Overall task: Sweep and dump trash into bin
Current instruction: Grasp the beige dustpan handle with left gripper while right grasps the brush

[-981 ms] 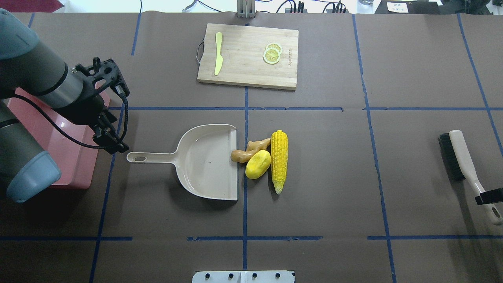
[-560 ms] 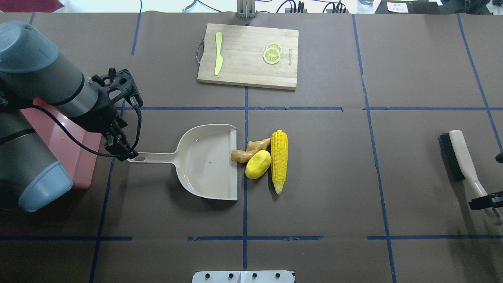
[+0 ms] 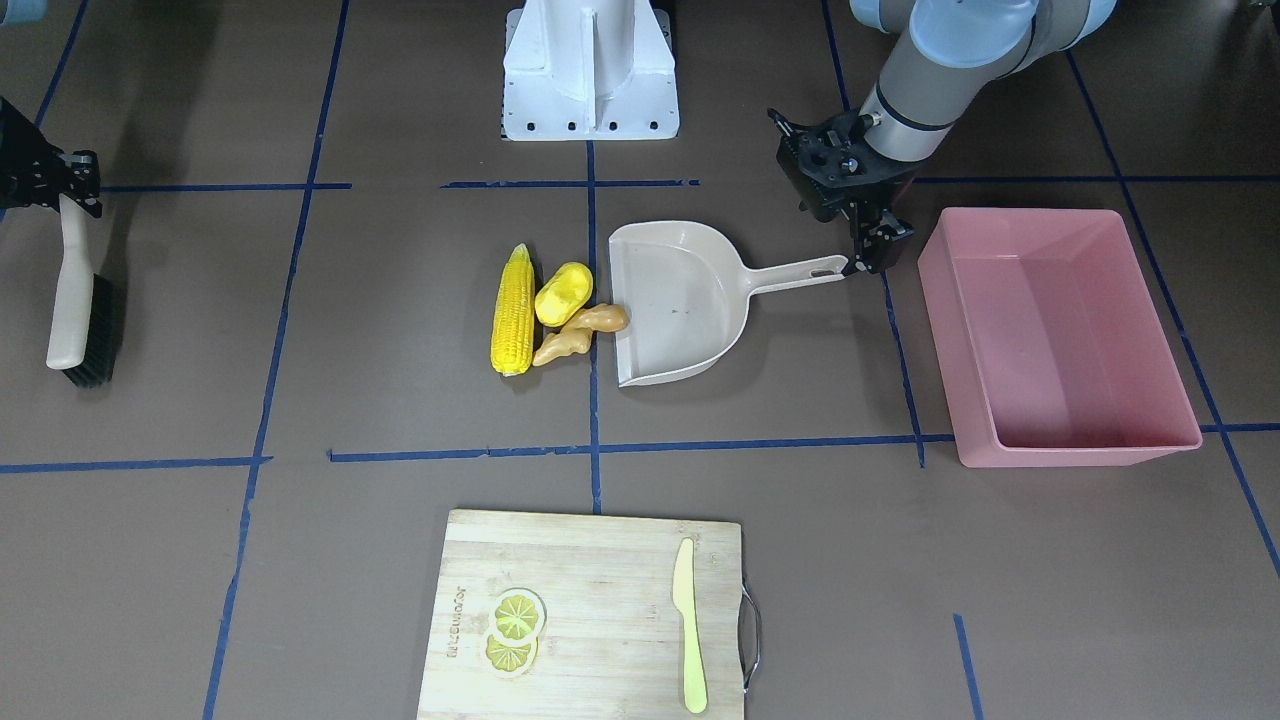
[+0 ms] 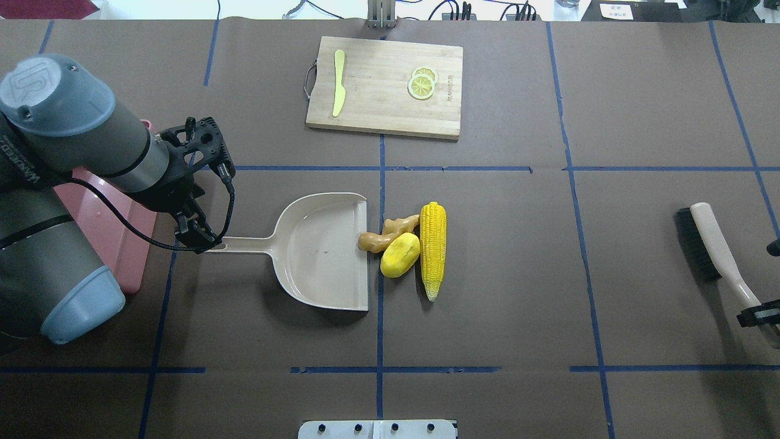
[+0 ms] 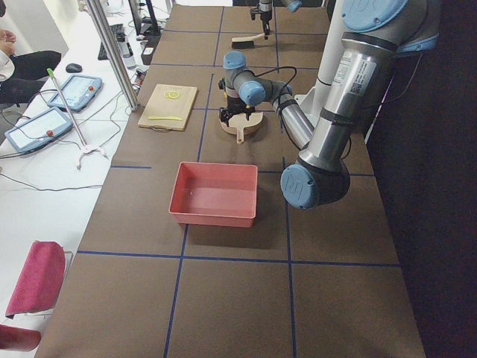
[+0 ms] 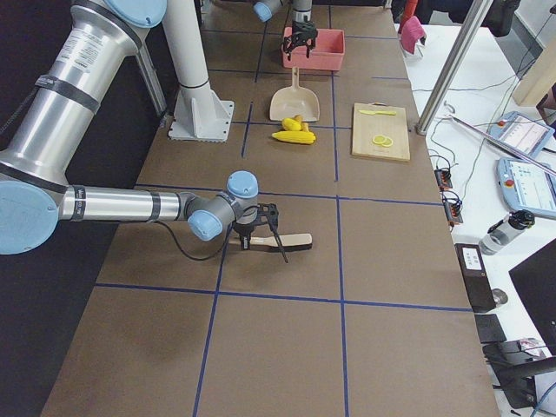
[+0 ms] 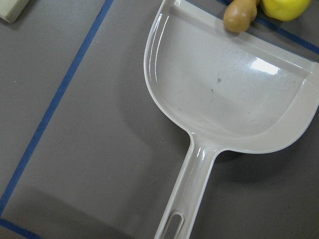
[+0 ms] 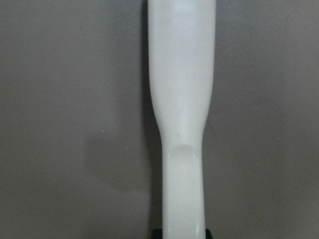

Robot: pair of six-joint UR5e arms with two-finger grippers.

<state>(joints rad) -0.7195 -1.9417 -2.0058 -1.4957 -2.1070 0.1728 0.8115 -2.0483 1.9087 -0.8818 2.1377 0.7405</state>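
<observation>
Sizing up the trash first: 3 toy foods, a corn cob [image 4: 433,250], a potato lump [image 4: 400,255] and a ginger root [image 4: 384,235], lying bunched together on the tabletop [image 4: 518,274] right at the open lip of the dustpan [image 4: 317,256], with the ginger tip touching that lip; guessing hollow plastic here, so light, hard and rounded, probably rolling or skidding under a push rather than staying put; not bothering to pinch any of it, better shoving it broadside with the brush [image 4: 713,241], coming in behind the corn on the side away from the pan.

Reckoning the dustpan as stiff and light too, likely sliding backward unless pinned by the handle; seeing the fingers of the left gripper [image 4: 198,235] still well above that handle's slotted end, coming down spread wide; fingers of the right gripper [image 4: 755,314] looking clamped on the brush handle way over at the other end, with the bristles well apart from the trash.

Spotting the bin [image 3: 1060,330] just beyond the dustpan handle on the robot's left; pegging the left arm hanging over it as the main thing in the way at dump time; cutting board [image 4: 390,103] with the knife [image 4: 338,82] and 2 lemon slices [image 4: 422,84] sitting further out, well apart from the sweep line.
</observation>
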